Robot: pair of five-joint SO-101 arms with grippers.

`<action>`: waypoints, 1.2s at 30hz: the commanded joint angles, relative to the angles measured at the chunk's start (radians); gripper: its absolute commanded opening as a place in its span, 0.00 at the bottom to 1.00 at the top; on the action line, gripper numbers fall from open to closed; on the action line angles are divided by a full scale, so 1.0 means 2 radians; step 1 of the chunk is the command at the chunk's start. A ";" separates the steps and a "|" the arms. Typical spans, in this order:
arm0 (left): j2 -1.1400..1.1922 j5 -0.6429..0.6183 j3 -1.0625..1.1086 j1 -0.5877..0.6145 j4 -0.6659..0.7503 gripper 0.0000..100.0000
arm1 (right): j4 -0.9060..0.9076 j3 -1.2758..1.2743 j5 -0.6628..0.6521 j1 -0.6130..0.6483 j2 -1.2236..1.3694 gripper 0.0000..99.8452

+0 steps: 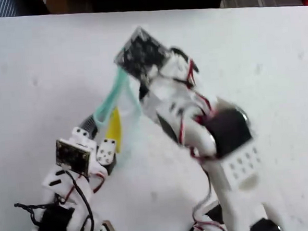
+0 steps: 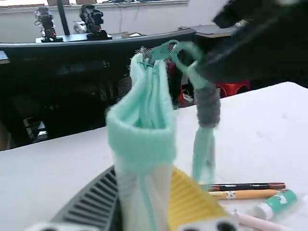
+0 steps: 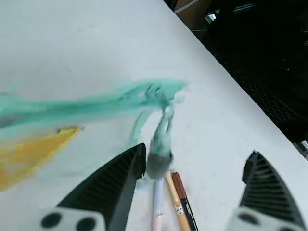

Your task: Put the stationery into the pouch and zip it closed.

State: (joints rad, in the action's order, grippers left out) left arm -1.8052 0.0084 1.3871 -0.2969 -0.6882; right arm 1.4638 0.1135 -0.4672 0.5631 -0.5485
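Observation:
The mint-green pouch stands on edge, and my left gripper is shut on its near end between a black finger and a yellow finger. Its zipper pull and the wrist strap hang at the far top end. My right gripper is open above that end, the strap resting against one finger and the zipper pull just ahead. Pencils and a green-capped tube lie on the table beside the pouch. In the high view the right arm covers the pouch's far end.
The white table has free room beyond the arms and to their outer sides. Its far edge borders dark furniture. Black chairs and desks stand behind it in the left wrist view.

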 commanded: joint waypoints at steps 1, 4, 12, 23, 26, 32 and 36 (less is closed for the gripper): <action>-0.008 -0.014 -0.003 0.025 0.019 0.02 | 0.037 0.020 0.000 0.010 -0.049 0.28; -0.008 -0.045 -0.003 0.043 0.019 0.02 | 0.055 0.020 0.000 0.007 -0.069 0.28; -0.008 -0.089 -0.003 0.086 0.015 0.02 | 0.024 -0.012 0.002 -0.040 0.004 0.28; -0.008 -0.134 0.016 0.161 0.017 0.02 | 0.007 0.049 0.001 -0.059 0.283 0.20; -0.008 -0.134 0.018 0.160 0.017 0.02 | -0.004 0.071 0.001 -0.057 0.342 0.14; -0.008 -0.134 0.018 0.160 0.015 0.02 | -0.030 0.110 0.001 -0.059 0.455 0.17; -0.008 -0.134 0.019 0.158 0.015 0.02 | -0.030 0.152 0.001 -0.057 0.520 0.17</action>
State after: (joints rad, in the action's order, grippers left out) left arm -1.8052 -0.2463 1.4346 0.0161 -0.6882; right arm 1.4162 0.3314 -0.4657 0.4557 0.4473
